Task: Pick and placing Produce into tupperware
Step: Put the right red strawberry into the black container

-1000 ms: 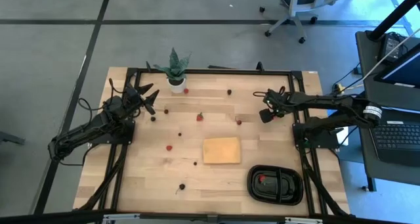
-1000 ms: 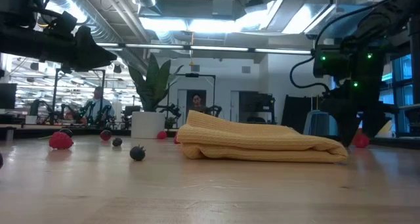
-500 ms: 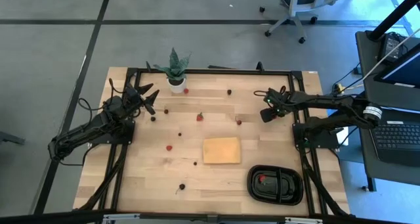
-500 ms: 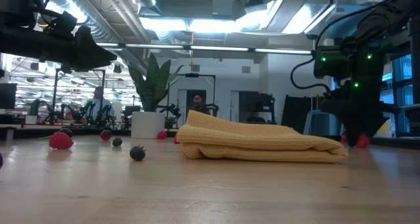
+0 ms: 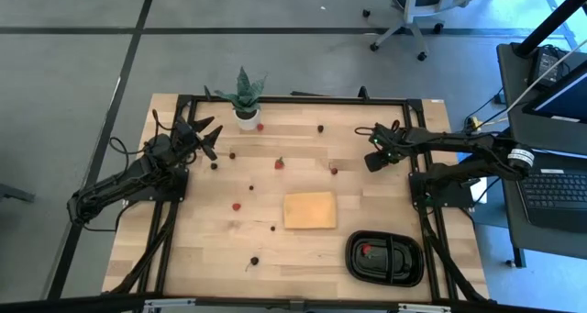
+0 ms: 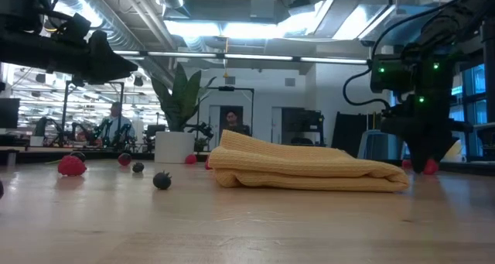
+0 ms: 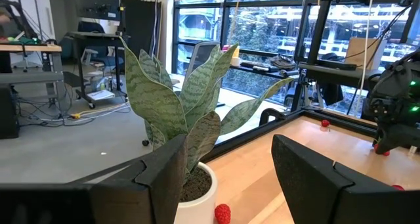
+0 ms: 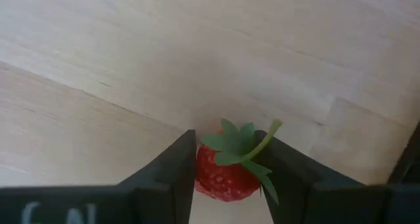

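Red strawberry [image 8: 226, 171] (green top up) pinched between right gripper [image 8: 226, 184] jaws; left gripper [image 7: 226, 178] jaws wide.

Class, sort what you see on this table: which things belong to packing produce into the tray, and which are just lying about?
Job:
- strawberry between the right gripper fingers
- loose berries
- black tray
- left gripper, waiting open near the plant

Lying about:
- potted plant
- tan pad

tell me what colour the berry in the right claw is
Bright red with a green leafy top: the strawberry, seen best in the right wrist view.
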Tool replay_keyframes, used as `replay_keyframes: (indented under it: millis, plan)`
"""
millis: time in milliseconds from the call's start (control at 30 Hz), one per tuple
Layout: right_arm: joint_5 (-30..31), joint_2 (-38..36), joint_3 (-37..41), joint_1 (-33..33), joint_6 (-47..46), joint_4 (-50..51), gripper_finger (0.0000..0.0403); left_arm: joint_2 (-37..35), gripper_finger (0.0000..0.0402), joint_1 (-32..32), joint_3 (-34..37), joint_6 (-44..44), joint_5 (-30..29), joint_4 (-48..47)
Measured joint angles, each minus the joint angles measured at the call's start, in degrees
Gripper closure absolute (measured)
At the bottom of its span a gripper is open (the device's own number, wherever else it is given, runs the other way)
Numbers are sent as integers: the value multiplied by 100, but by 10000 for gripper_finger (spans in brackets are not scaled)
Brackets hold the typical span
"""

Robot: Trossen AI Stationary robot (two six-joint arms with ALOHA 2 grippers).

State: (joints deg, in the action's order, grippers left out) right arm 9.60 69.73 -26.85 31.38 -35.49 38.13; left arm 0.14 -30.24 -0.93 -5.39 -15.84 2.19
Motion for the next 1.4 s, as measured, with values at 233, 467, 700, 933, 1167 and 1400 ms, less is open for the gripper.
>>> replay_keyframes:
  millis: [233, 467, 700, 933, 1167, 1400]
  plan:
    - [-92, 7, -374, -52, 151, 407, 271, 1, 186, 0, 0, 0, 0, 0]
    - [-656, 2, -1166, -605, 151, 1019, 305, 2, 186, 0, 2, 0, 0, 1]
    - [-629, 2, -1523, -951, 149, 1110, 310, 2, 186, 0, 0, 0, 0, 1]
    - [-632, 2, -1498, -964, 154, 1161, 310, 0, 186, 2, 2, 0, 0, 1]
    - [-1228, 2, -1657, -1445, 17, 1168, 310, 2, 186, 0, 2, 0, 0, 1]
    - [-1988, 0, -1829, -2621, -731, 1135, 310, 1, 186, 1, 1, 0, 0, 1]
